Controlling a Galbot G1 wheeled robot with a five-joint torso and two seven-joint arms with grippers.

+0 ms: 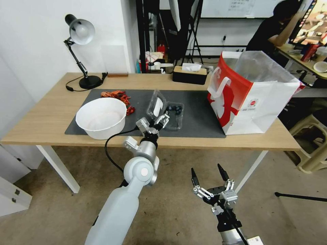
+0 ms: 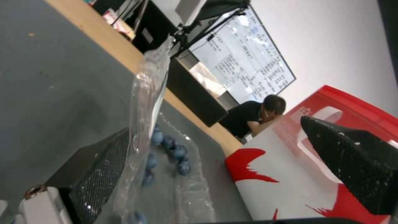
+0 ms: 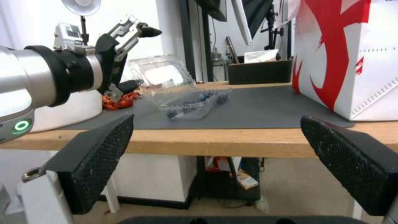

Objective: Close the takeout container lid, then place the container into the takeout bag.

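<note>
In the head view, the right gripper (image 1: pixel 208 175) hangs low before the table with its ribbed black fingers spread wide. The left gripper (image 1: pixel 166 117), jaws apart, straddles the upright clear lid (image 1: pixel 156 103) of the takeout container (image 1: pixel 174 116) on the grey mat (image 1: pixel 197 115); the takeout bag (image 1: pixel 250 97) stands just right. The left wrist view shows a textured pad (image 2: pixel 101 163) against crinkled lid plastic (image 2: pixel 145 102), with berries (image 2: pixel 174 152) beyond. The right wrist view shows the open clamshell (image 3: pixel 182 90) on the mat.

Left end effector (image 1: pixel 162 119) open at lid (image 1: pixel 156 103) of takeout container (image 1: pixel 174 115); right end effector (image 1: pixel 208 175) open in front of table (image 1: pixel 44 122).
</note>
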